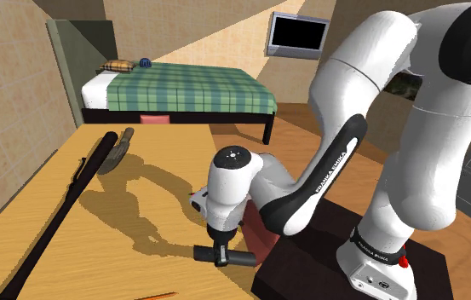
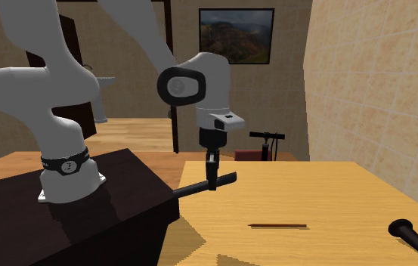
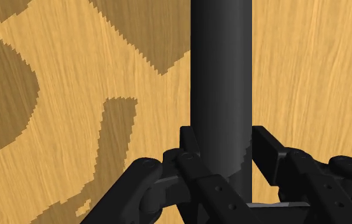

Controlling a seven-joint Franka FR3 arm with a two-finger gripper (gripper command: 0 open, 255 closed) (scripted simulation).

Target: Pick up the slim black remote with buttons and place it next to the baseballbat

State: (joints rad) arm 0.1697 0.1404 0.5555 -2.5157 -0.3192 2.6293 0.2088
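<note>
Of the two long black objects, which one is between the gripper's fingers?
The slim remote, clasped by the gripper; the baseball bat lies apart on the table.

Bat cut off at shoulder view's bottom edge; remote buttons hidden; thin stick, possibly a pencil, too small to tell.

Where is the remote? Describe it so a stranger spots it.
Find the edge of the wooden table beside the stand. There the black gripper clasps the remote, a slim dark bar held crosswise. The longer bat and the thin pencil lie on the table.
</note>
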